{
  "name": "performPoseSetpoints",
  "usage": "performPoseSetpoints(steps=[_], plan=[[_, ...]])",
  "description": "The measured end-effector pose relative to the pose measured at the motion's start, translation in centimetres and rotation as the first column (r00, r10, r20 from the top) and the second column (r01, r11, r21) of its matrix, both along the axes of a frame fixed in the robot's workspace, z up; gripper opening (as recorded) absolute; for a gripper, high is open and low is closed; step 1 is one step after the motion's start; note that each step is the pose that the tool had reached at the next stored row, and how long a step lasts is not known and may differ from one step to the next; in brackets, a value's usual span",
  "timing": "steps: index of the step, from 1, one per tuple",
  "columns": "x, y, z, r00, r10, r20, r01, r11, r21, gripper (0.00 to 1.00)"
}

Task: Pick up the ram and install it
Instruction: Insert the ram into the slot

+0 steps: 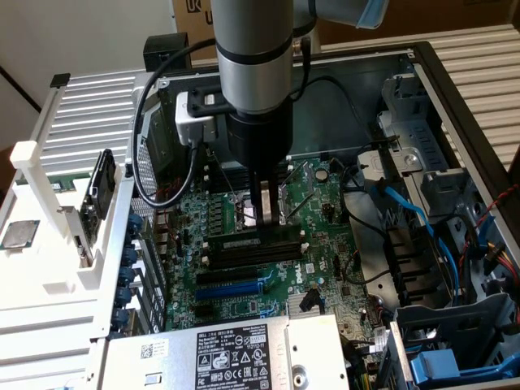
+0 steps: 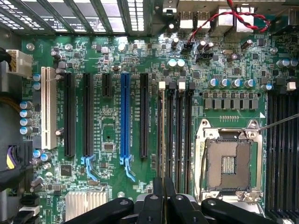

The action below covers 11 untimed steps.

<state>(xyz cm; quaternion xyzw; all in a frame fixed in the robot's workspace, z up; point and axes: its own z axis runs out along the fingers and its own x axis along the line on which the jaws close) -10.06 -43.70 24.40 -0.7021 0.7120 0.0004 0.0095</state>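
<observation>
Pinching ram (image 1: pixel 240 241) edge-on; pincer (image 2: pixel 163 186) partly cropped, ram mostly hidden.

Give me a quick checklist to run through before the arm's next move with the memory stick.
1. Grip: pincer closed on the memory stick: ok.
2. Stick parallel to the bare memory slots: ok.
3. Stick fully seated: cannot tell.
4. White end clips open: cannot tell.
5. Blue cable lying away from the slots: ok.
</observation>
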Motion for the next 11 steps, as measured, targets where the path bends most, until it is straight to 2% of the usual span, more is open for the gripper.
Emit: performPoseSetpoints(steps=[11], plan=[[-0.01,0.00,-0.46,1.0000,0.000,-0.0001,0.000,1.0000,-0.0002,0.12]])
